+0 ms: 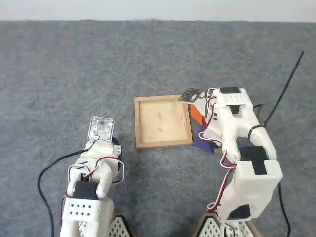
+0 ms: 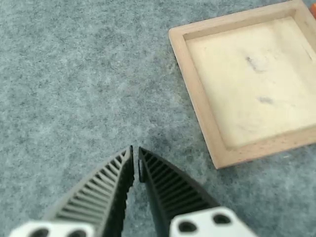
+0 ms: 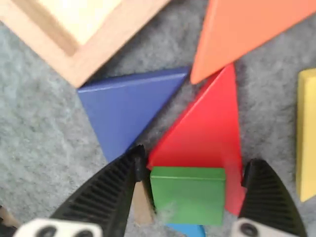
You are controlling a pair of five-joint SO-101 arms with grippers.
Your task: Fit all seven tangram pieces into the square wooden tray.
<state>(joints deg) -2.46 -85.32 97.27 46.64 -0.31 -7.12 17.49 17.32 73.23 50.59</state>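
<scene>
The square wooden tray [image 1: 138, 123] lies mid-table with nothing in it, and its rim [image 2: 197, 94] and corner [image 3: 94, 54] show in both wrist views. Just right of it the pieces lie clustered: an orange parallelogram [image 3: 247, 24], a blue triangle [image 3: 126, 106], a red triangle [image 3: 207, 128], a green square [image 3: 187, 195] and a yellow piece [image 3: 307, 133]. My right gripper [image 3: 195, 163] is open low over them, its fingers either side of the green square, which overlaps the red triangle. My left gripper [image 2: 136, 154] is shut on nothing above bare carpet, left of the tray.
Grey carpet covers the table. A light blue piece [image 3: 185, 229] peeks out under the green square. In the high view the right arm [image 1: 237, 123] hides most of the cluster, leaving orange [image 1: 196, 113] and blue [image 1: 201, 140] edges. Open carpet lies behind and left of the tray.
</scene>
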